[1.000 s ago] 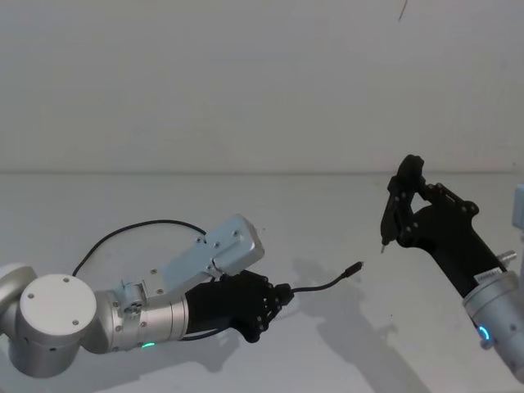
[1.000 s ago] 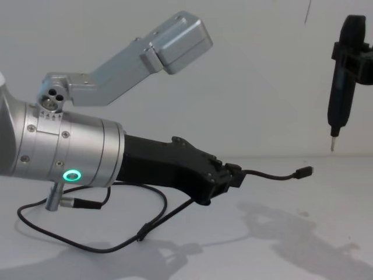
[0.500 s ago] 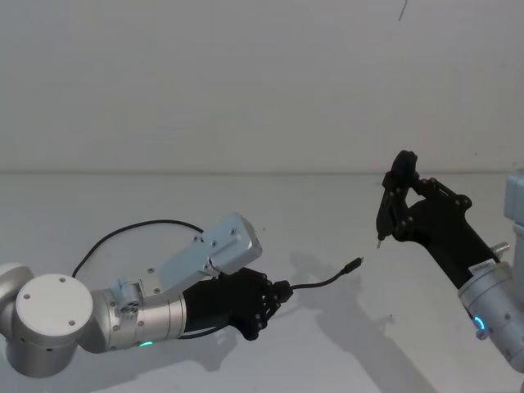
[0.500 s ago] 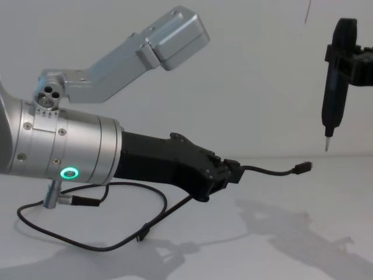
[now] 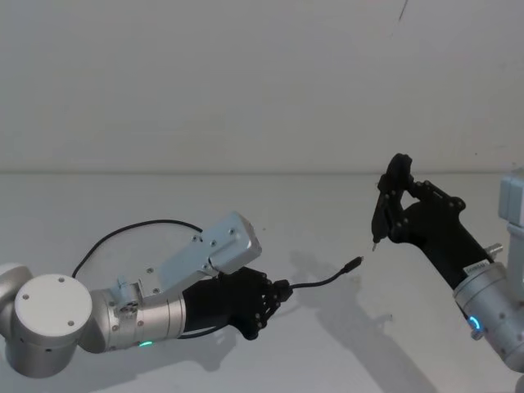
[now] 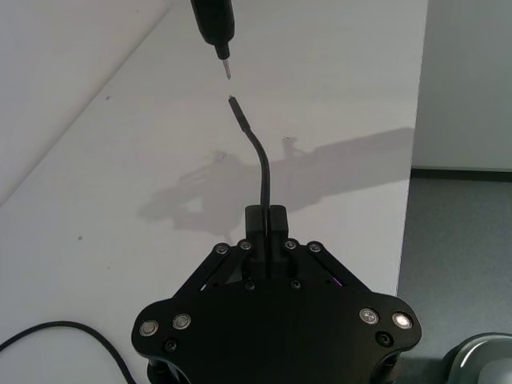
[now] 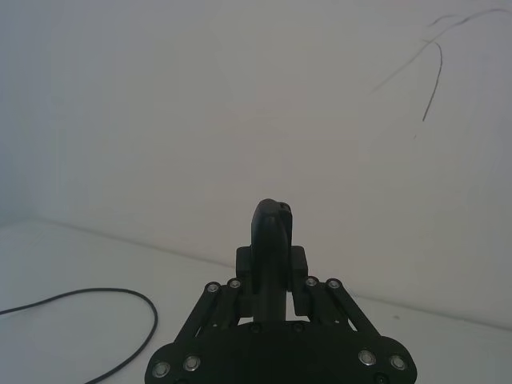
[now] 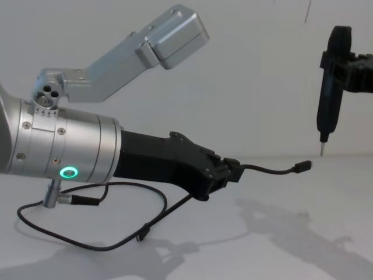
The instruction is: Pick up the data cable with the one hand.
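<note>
My left gripper (image 5: pixel 278 293) is shut on the data cable (image 5: pixel 321 282), a thin black cable, and holds it just above the table. A short length arcs forward from the jaws to a small black plug (image 5: pixel 354 264). In the left wrist view the cable (image 6: pixel 261 164) rises straight out of the closed fingertips (image 6: pixel 266 214). The rest of the cable (image 8: pixel 125 242) trails back in a loop on the table. My right gripper (image 5: pixel 393 195) is shut on a slim black tool (image 8: pixel 329 93). The tool's pin tip (image 5: pixel 374 243) hangs just above and beyond the plug.
The white table (image 5: pixel 327 352) meets a plain white wall. A short wire with a silver plug (image 8: pixel 74 201) hangs under my left wrist. Part of the cable's loop (image 7: pixel 120 292) lies far from the right gripper.
My right arm has carried the black tool leftward and a little lower, so its tip is closer to the cable's plug. The left gripper and cable have barely shifted.
</note>
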